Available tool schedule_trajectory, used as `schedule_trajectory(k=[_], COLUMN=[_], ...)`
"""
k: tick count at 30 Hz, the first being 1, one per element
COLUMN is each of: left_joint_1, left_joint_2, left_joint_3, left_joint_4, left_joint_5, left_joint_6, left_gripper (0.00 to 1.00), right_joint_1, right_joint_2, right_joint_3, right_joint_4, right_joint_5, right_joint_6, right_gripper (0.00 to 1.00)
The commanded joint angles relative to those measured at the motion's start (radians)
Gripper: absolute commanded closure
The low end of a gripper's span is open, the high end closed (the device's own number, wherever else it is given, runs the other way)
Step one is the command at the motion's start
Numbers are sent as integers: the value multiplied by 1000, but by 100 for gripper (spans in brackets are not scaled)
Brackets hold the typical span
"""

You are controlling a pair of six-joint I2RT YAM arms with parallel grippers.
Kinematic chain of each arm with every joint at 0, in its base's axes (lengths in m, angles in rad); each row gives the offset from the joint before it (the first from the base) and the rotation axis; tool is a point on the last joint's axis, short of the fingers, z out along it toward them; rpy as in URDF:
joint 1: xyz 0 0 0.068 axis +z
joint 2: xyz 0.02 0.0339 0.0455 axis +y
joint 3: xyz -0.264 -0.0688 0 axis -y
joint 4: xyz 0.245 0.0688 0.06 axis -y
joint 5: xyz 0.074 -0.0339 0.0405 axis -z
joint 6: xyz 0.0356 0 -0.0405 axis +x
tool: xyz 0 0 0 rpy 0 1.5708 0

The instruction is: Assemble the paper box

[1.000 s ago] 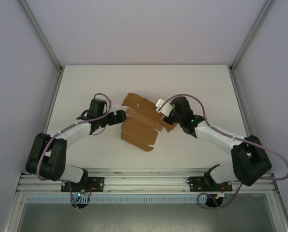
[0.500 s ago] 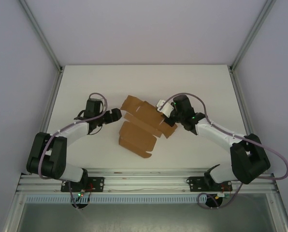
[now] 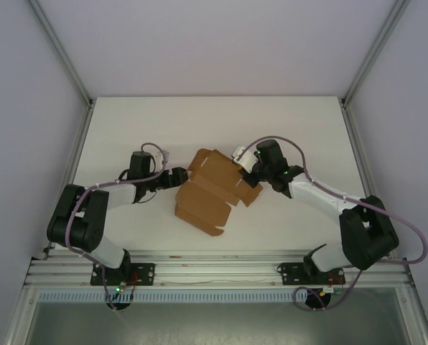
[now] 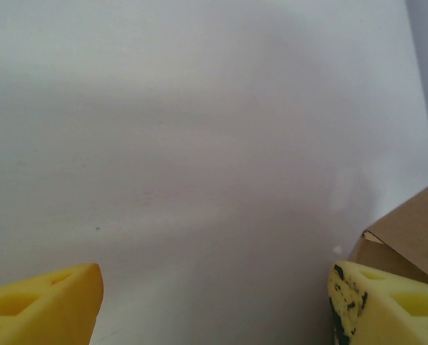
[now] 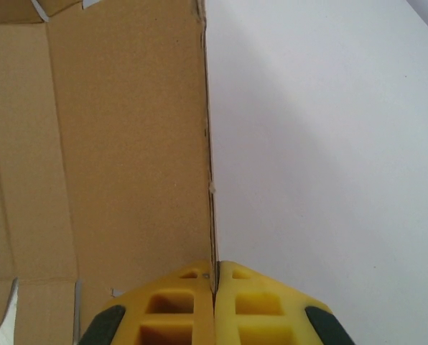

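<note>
The paper box point(image 3: 210, 188) is a brown cardboard piece with creases and flaps, partly folded, lying mid-table. My right gripper point(image 3: 243, 165) is shut on the thin edge of a raised panel at the box's right side. In the right wrist view the yellow fingertips point(image 5: 192, 295) pinch that edge, with the brown panel point(image 5: 121, 144) stretching away to the left. My left gripper point(image 3: 179, 176) sits at the box's left edge. Its yellow fingers point(image 4: 45, 302) stand wide apart, open, with bare table between them. A box corner point(image 4: 411, 230) shows just beyond the right finger.
The white table point(image 3: 307, 129) has free room behind and to both sides of the box. Metal frame posts point(image 3: 63, 54) rise at the back corners, with white walls around. An aluminium rail point(image 3: 214, 267) with the arm bases runs along the near edge.
My left gripper has swung right, back against the box's left edge, its jaws narrowing a little. The box is in about the same place and looks about as folded as before. The right gripper keeps its pinch.
</note>
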Motion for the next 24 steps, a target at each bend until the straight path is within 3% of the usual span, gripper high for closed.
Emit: schedule_trajectory(k=[1,8,12,24], left_joint_1=[-2,-29,-87,-130], left_joint_2=[0,12,19,57], left_joint_3=[-20,-1,39,64], left_joint_4=[136,164,72,78], left_joint_5=[99,163,81,-60], left_joint_6=[-24,-20,46,14], left_gripper=[18,18,21,55], right_joint_1=[-6,-7,-7,-7], right_joint_2=[9,23,23,-28], right_joint_3=[17,22,31,14], right_joint_4=[28,28,31,29], right_joint_5=[-31,-65,-94,-77], right_joint_6=[58,83,97,85], right_gripper=[98,98,98,98])
